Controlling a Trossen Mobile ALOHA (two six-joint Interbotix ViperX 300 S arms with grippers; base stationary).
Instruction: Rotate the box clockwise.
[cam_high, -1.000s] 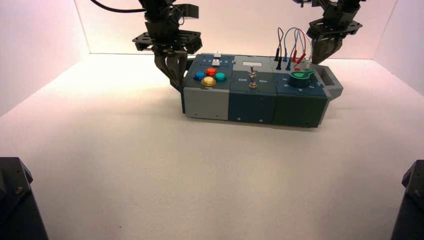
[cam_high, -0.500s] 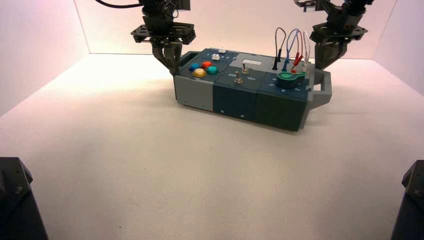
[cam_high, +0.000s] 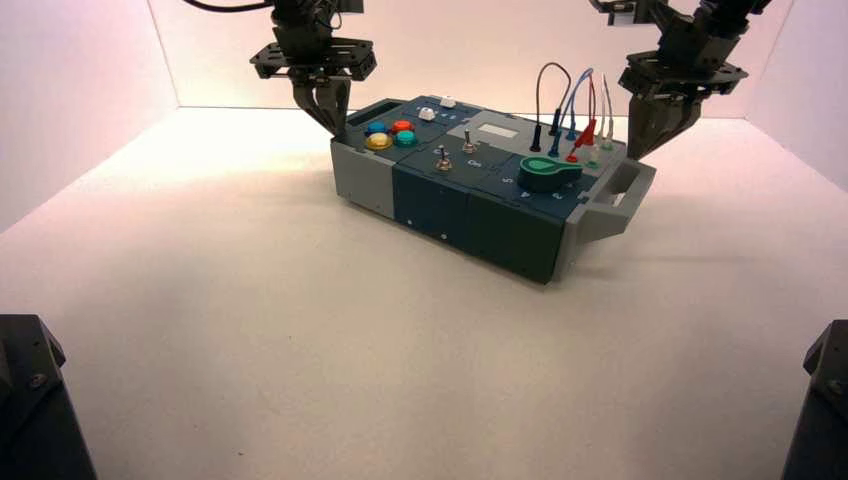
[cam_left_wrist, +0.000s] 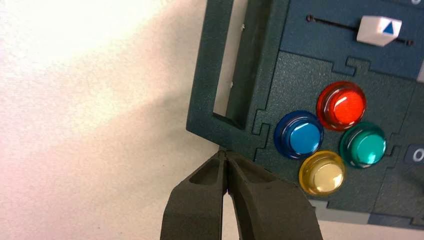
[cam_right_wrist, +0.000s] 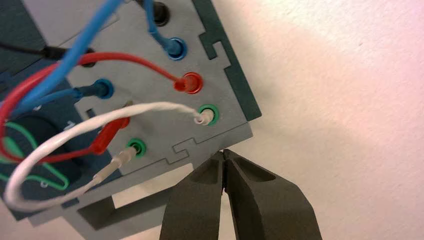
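Observation:
The box (cam_high: 470, 205), long, dark teal and grey, lies askew on the white floor, its right end nearer me. My left gripper (cam_high: 330, 118) is shut, its tips against the near corner of the left end handle (cam_left_wrist: 220, 125), next to the blue button (cam_left_wrist: 299, 137) and yellow button (cam_left_wrist: 322, 172). My right gripper (cam_high: 650, 140) is shut too, touching the far corner of the right end by the looped jumper wires (cam_high: 575, 100). In the right wrist view the right gripper's tips (cam_right_wrist: 223, 155) meet the grey panel edge (cam_right_wrist: 220, 135) near the white wire's socket (cam_right_wrist: 207, 115).
White walls enclose the floor on the left, back and right. Two dark robot base corners (cam_high: 30, 400) (cam_high: 820, 400) sit at the front. A green knob (cam_high: 548, 172) and toggle switches (cam_high: 442, 158) stand up from the panel.
The box has turned clockwise: its left end swung back and left, its right end came forward. Both shut grippers moved with their corners.

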